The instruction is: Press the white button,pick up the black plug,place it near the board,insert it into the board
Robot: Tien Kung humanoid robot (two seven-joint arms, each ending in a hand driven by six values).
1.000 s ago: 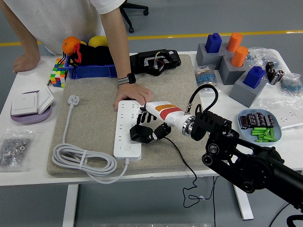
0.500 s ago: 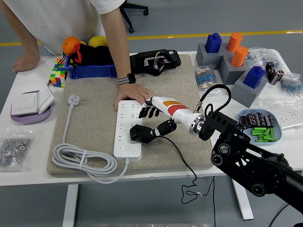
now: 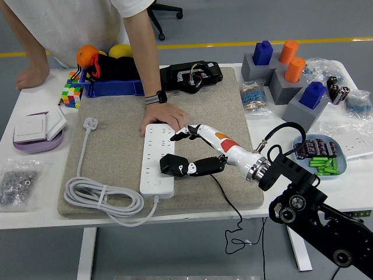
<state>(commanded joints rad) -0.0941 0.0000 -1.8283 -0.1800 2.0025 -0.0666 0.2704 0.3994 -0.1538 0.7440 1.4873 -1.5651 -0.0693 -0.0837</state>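
Note:
The black plug sits on the near half of the white power board, its black cord trailing off the grey mat's front edge. My right hand reaches in from the right and is open. Its fingers stretch over the board's far part, and the thumb lies against the plug's rear. A person's hand rests flat on the board's far end. No left arm shows.
The board's white cable lies coiled at the mat's near left, its white plug further back. A blue tray of batteries, grey blocks with pegs, a black case, a colour cube and a purple dish surround the mat.
My right hand has let go of the black plug, spread its fingers and risen. The plug stays on the board. The person's hand has not moved.

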